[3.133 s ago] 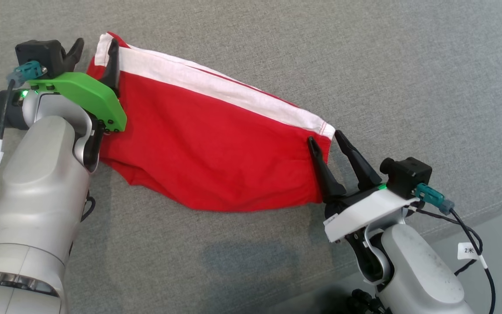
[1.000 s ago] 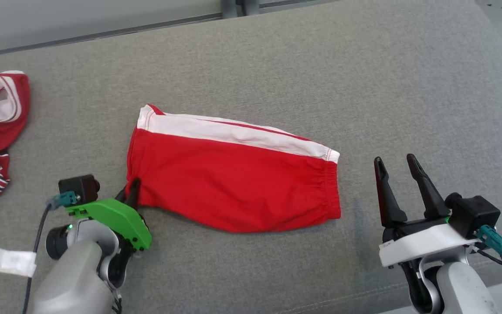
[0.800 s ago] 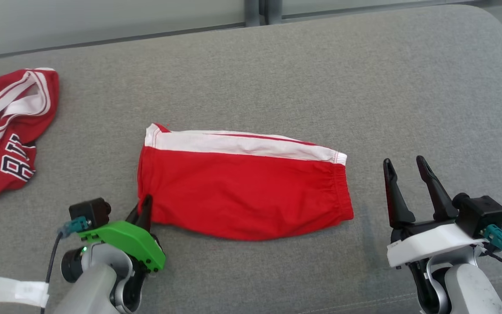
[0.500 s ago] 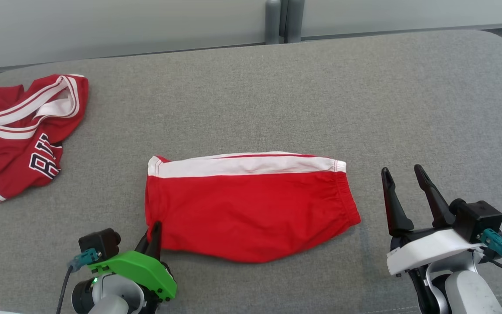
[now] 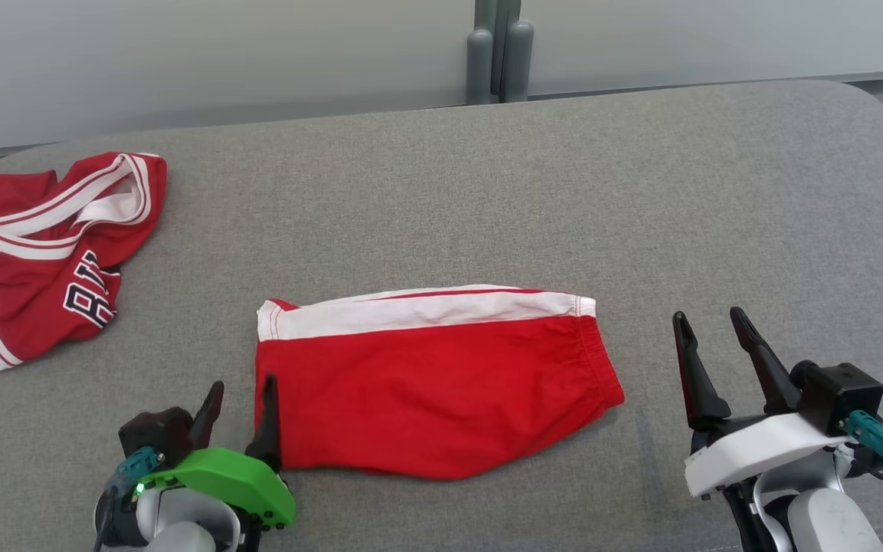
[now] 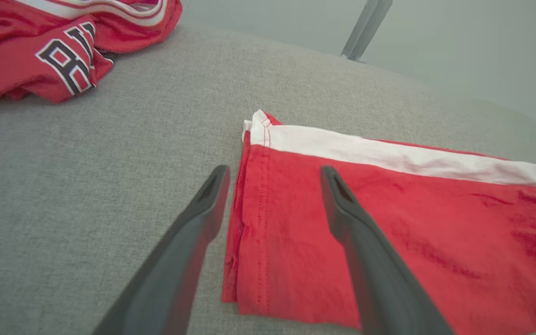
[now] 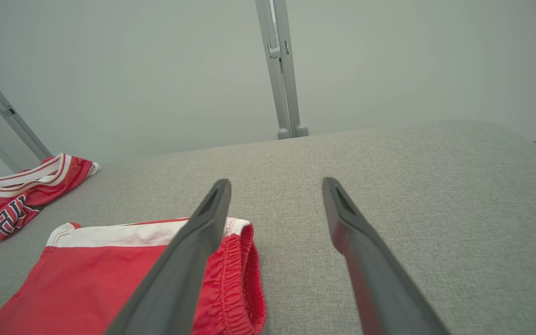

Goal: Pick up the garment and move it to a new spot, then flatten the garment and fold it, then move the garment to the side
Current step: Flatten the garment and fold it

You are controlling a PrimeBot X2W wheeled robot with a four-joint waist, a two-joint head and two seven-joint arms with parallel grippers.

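Note:
The garment (image 5: 434,383) is a pair of red shorts with a white side stripe, lying folded and flat on the grey cushioned surface (image 5: 487,192). It also shows in the left wrist view (image 6: 389,223) and the right wrist view (image 7: 123,274). My left gripper (image 5: 244,387) stands open at the garment's near left corner, one finger over the cloth edge and one over bare surface (image 6: 272,174). Well to the right of the elastic waistband, my right gripper (image 5: 710,318) is open and holds nothing (image 7: 275,186).
A crumpled red and white jersey (image 5: 50,253) with dark lettering lies at the far left of the surface. A pale wall with a grey post (image 5: 499,50) runs behind. The surface's rounded right corner is at the far back.
My left gripper was shut on the garment's near left corner and has now opened, letting go of it. The camera has tilted up, bringing the jersey and wall into view.

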